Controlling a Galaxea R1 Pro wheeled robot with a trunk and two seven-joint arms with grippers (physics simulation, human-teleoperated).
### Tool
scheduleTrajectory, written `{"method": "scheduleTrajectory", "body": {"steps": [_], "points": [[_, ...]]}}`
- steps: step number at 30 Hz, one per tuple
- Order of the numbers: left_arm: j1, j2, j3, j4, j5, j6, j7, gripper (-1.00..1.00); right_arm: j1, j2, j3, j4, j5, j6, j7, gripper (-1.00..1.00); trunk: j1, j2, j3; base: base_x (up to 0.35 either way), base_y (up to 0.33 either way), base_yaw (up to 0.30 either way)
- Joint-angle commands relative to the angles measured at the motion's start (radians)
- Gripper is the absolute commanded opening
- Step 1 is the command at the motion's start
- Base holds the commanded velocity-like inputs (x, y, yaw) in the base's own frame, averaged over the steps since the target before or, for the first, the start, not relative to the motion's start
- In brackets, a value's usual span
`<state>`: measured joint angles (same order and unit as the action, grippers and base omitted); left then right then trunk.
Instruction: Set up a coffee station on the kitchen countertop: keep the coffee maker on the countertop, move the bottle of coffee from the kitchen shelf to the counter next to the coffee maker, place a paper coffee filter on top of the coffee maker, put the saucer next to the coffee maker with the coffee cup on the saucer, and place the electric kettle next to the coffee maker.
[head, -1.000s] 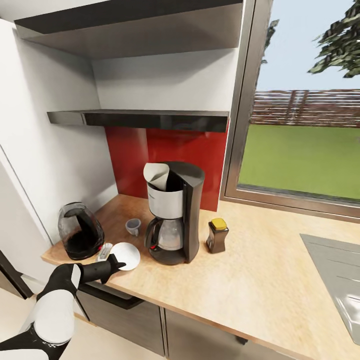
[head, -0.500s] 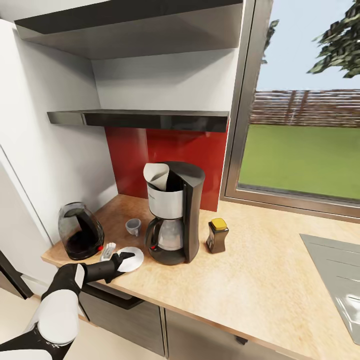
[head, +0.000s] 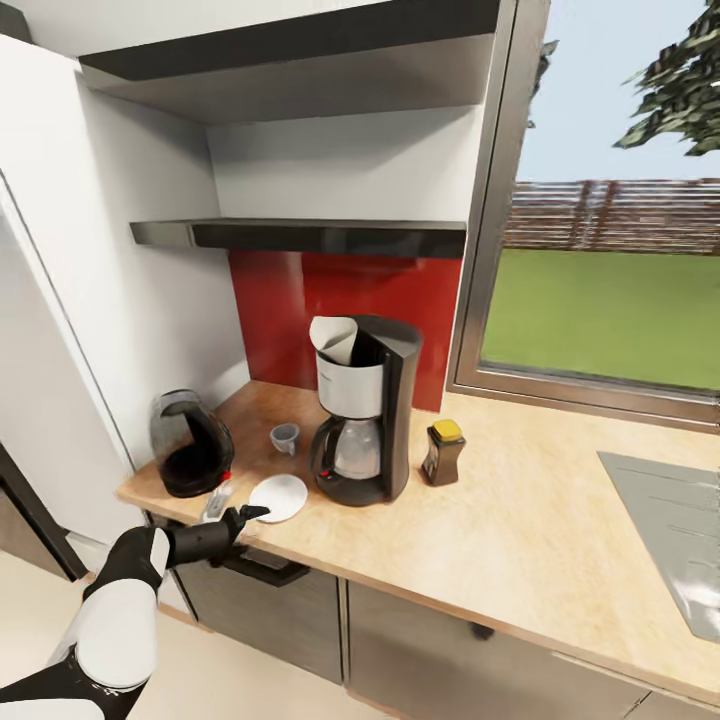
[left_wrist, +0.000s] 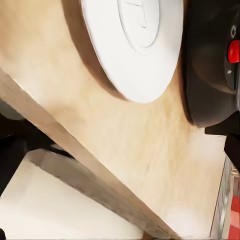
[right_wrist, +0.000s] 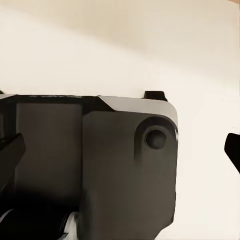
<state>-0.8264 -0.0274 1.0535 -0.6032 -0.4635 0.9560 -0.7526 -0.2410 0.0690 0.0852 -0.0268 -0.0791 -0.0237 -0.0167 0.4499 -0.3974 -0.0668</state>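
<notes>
Wood-grain counter (head: 540, 530) carries the whole station, and the step in hand looks like the cup-and-saucer one. Largest to smallest: the coffee maker (head: 365, 410) stands near the red backsplash with a paper coffee filter (head: 336, 338) sitting cone-up in its top and a glass carafe (head: 357, 450) below, whose contents I cannot make out. At its 9 o'clock sits the electric kettle (head: 190, 445), dark and glossy; whether it holds water cannot be told. The bottle of coffee (head: 442, 452), yellow-capped, stands just beside the maker at 3 o'clock. The saucer (head: 279, 497) lies flat and bare at the maker's 7 o'clock, close to the counter's front edge. The coffee cup (head: 285, 437), apparently empty, stands apart from the saucer, at the saucer's 12 o'clock.

The left end effector (head: 248, 514) hovers at the saucer's near rim, off the plate; its fingers look apart and empty. The right end effector's state cannot be told.

To do this well, I would reach past the saucer without nudging it toward the edge, take the cup by its rim or wall, lift it clear, and set it centred in the saucer's well.
</notes>
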Motion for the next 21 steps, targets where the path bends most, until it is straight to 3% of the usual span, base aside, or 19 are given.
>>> {"method": "scheduleTrajectory", "body": {"steps": [1,5,8,11,12,15,16,17,18,21], "points": [[-0.002,-0.001,0.008,-0.002,-0.011,0.005,-0.008,1.0,-0.001,0.0,0.008,0.001,-0.008,-0.002,-0.002,1.0,0.0,-0.003,-0.002,-0.301,0.15,0.0],[0.003,0.01,0.007,-0.003,-0.009,0.008,-0.023,1.0,-0.001,0.005,0.008,0.0,-0.009,-0.004,-0.002,1.0,0.0,-0.003,-0.002,-0.305,0.143,0.0],[0.04,0.018,0.007,-0.01,-0.009,0.007,-0.028,1.0,0.0,0.007,0.008,-0.001,-0.011,-0.005,-0.002,1.0,0.0,-0.003,-0.002,-0.306,0.138,0.0],[0.086,0.053,-0.001,-0.013,-0.01,-0.006,-0.052,1.0,0.0,0.008,0.008,-0.002,-0.013,-0.005,-0.002,1.0,0.0,-0.003,-0.002,-0.276,0.126,0.0],[0.134,0.087,-0.006,-0.011,-0.013,-0.071,-0.078,1.0,-0.001,0.01,0.008,-0.006,-0.014,-0.005,-0.002,1.0,0.0,-0.003,-0.002,-0.118,0.055,0.0],[0.175,0.105,-0.03,-0.011,-0.023,-0.146,-0.086,1.0,-0.001,0.012,0.008,-0.008,-0.015,-0.006,-0.002,1.0,0.0,-0.003,-0.002,-0.058,0.027,0.0],[0.205,0.119,-0.054,-0.01,-0.03,-0.19,-0.087,1.0,-0.001,0.012,0.007,-0.01,-0.015,-0.006,0.0,1.0,0.0,-0.003,-0.002,-0.02,0.009,0.0],[0.271,0.147,-0.102,-0.005,-0.041,-0.295,-0.086,1.0,0.0,0.013,0.008,-0.018,-0.016,-0.007,0.003,1.0,0.0,-0.003,-0.002,-0.005,0.002,0.0],[0.282,0.149,-0.109,-0.004,-0.043,-0.316,-0.085,1.0,-0.001,0.013,0.008,-0.023,-0.016,-0.007,0.003,1.0,0.0,-0.003,-0.002,-0.004,0.002,0.0],[0.381,0.158,-0.156,-0.002,-0.074,-0.486,-0.047,1.0,-0.001,0.014,0.007,-0.073,-0.016,-0.007,0.004,1.0,0.0,-0.003,-0.002,-0.001,0.001,0.0]]}}
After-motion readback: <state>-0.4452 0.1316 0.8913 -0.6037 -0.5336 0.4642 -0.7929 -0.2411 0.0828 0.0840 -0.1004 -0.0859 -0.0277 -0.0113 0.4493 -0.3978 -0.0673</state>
